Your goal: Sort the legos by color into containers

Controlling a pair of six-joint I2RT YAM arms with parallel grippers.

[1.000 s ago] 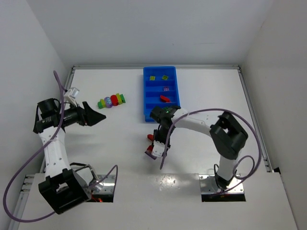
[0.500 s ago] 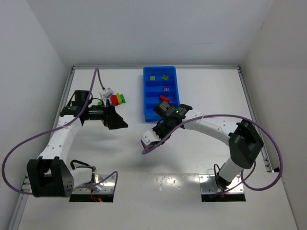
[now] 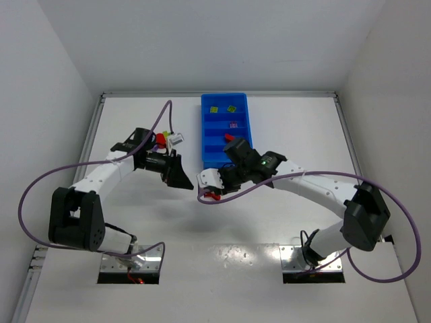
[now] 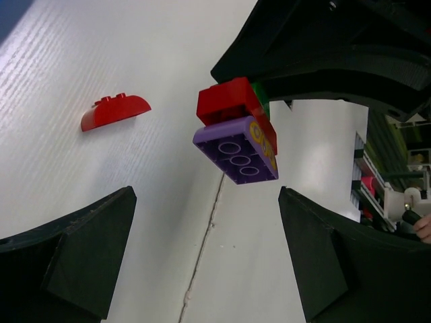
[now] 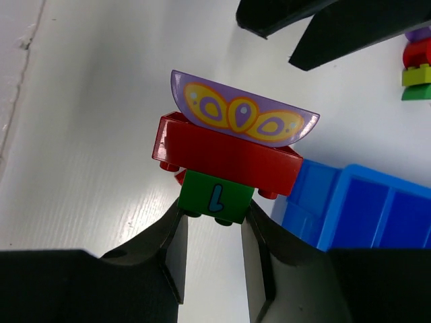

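l gripper swung in, gaping; r gripper clamps red-purple-green lego cluster mid-desk. you're set for pull-apart.

Both arms are wearing glossy white shells on their long links, with chunky black housings at the joints; the left arm and the right arm are looking alike. A purple cable is trailing along each in a wide loop. A small green light is glowing on the right arm's wrist. The left gripper is showing broad, matte black fingers, and the right gripper is showing narrower black fingers with flat inner faces. Bare metal plates are anchoring the bases.
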